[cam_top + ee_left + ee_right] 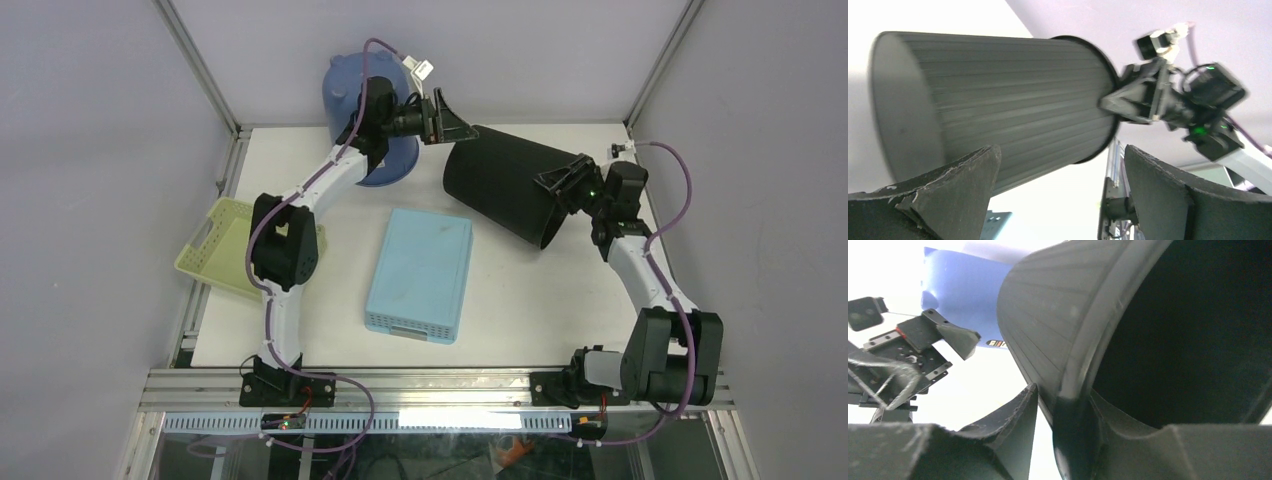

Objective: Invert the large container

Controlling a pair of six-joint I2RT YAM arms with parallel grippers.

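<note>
The large black ribbed container (505, 185) lies tilted on its side at the back right of the table, its open mouth toward the right arm. It also shows in the left wrist view (998, 100) and the right wrist view (1058, 315). My right gripper (565, 180) is partly open around its rim, one finger inside and one outside (1068, 400). My left gripper (450, 125) is open and empty at the container's closed base end, not touching it (1063, 165).
A blue bucket (362, 100) stands at the back left behind the left arm. A light blue flat bin (420, 272) lies in the middle of the table. A yellow-green basket (215, 245) hangs over the left edge.
</note>
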